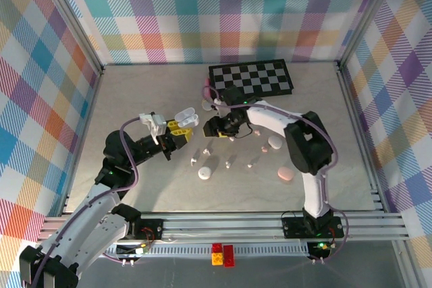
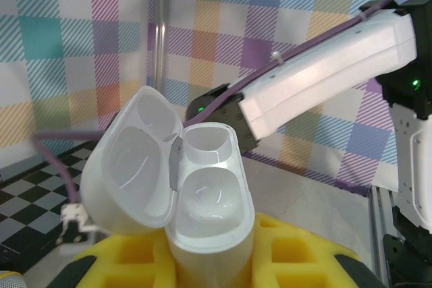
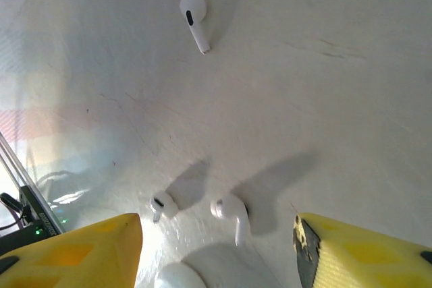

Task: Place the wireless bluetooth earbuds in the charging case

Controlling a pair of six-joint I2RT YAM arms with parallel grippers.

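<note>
Table (image 1: 135, 119): pale grey, slightly glossy.
Checkered mat (image 1: 251, 79): flat at the far edge.
Earbuds (image 3: 196, 21): scattered mid-table, apart from each other.
White case (image 1: 204, 173): closed, near them.
Pink case (image 1: 285, 175): farther right.

1. The charging case (image 2: 209, 200) held in the left gripper (image 2: 209, 264) is glossy, smooth white plastic.
2. The earbuds (image 3: 226, 212) just ahead of the right gripper (image 3: 216, 254) are shiny white plastic.
3. The surface (image 3: 337, 99) under that gripper is slightly glossy, pale, finely scratched.
</note>
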